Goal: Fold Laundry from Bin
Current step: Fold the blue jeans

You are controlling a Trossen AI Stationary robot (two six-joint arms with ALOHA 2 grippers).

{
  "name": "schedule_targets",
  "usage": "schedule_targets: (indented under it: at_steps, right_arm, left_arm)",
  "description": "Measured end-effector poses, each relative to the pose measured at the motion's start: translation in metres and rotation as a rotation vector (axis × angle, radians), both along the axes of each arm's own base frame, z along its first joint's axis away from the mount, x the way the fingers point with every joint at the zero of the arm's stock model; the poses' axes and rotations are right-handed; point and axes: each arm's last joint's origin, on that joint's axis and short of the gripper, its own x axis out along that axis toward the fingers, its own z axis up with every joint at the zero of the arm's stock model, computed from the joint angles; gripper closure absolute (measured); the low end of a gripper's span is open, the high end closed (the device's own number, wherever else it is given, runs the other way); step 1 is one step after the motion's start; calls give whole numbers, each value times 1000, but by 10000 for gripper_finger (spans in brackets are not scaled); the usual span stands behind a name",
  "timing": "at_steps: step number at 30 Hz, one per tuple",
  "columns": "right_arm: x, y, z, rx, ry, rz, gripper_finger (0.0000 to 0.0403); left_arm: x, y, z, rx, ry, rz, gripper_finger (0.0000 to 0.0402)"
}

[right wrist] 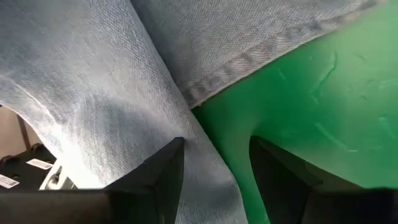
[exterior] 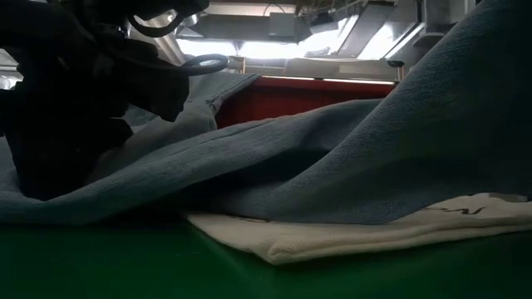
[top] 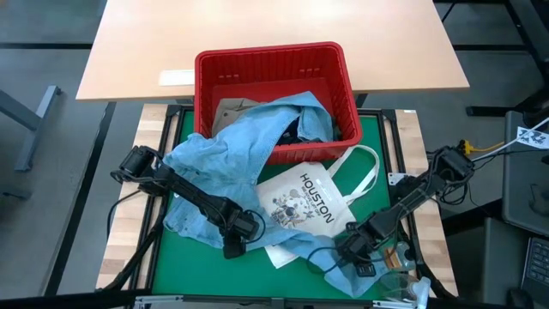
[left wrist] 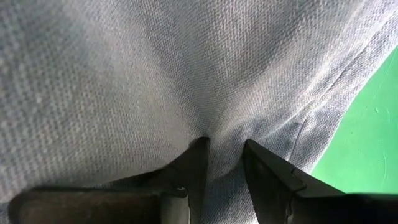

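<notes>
High view: the light blue denim garment (top: 227, 159), soft and heavily creased, is draped from inside the red slotted plastic bin (top: 273, 64) at 12 o'clock over its near rim and down onto the green mat (top: 377, 150), passing over the lower part of the flat white woven tote bag (top: 307, 199) printed "HOUSTON". The left gripper (top: 233, 245), at 7 o'clock, is seen pinched on a fold of this denim between its narrowly parted dark fingers. The right gripper (top: 353, 253), at 5 o'clock, is held wider, with a smooth, folded denim edge running between its fingers.
</notes>
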Motion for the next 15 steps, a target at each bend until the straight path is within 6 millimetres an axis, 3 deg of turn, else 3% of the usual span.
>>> schedule_targets:
  at_steps: [8,15]
  right_arm:
    - [3,10,0,110,-34,44,221]
    - [-2,22,-13,80,-7,78,223]
  left_arm:
    - [0,0,0,1,-1,1,299]
    - [1,0,0,0,-6,1,299]
